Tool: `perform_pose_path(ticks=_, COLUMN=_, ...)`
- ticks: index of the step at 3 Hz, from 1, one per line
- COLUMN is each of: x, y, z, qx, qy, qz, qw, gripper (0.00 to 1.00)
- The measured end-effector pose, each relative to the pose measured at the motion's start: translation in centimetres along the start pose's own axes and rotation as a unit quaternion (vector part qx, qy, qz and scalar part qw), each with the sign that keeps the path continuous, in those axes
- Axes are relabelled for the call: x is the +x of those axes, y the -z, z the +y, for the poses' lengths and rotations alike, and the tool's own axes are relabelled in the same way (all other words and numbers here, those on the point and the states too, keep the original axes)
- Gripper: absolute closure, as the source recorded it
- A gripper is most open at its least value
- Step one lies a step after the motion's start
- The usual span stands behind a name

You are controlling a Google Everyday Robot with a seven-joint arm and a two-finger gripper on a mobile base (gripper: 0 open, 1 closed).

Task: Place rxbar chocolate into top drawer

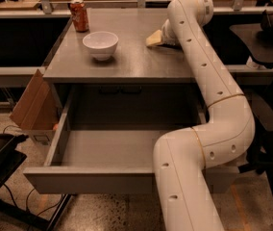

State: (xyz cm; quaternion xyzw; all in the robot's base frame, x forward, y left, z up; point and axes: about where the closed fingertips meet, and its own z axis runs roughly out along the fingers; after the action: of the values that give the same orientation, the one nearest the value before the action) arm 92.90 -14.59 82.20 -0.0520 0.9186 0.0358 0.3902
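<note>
The small black-wrapped rxbar chocolate cannot be made out. The pale gripper (156, 38) sits low over the right rear of the grey cabinet top (136, 61), and whether it holds anything cannot be told. Below, the wide grey metal top drawer (93, 179) stands pulled out; a white bowl (100, 44) and an orange soda can (79, 15) stand well to the left of the gripper.

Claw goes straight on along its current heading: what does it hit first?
Likely the cabinet top: the claw sits low over its far side, pointing well down toward the white bowl. If it skims the surface, that bowl is next in line; depth is unclear.
</note>
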Motion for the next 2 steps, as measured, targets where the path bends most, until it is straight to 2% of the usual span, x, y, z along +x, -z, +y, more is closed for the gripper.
perform_pose_path(ticks=1, x=0.09, y=-0.15, z=0.05, qx=0.000, qy=0.000, qz=0.001, qw=1.0000, gripper=0.49)
perform_pose_path(ticks=2, x=-0.44, y=0.38, z=0.07, qx=0.000, qy=0.000, qz=0.001, qw=1.0000, gripper=0.80)
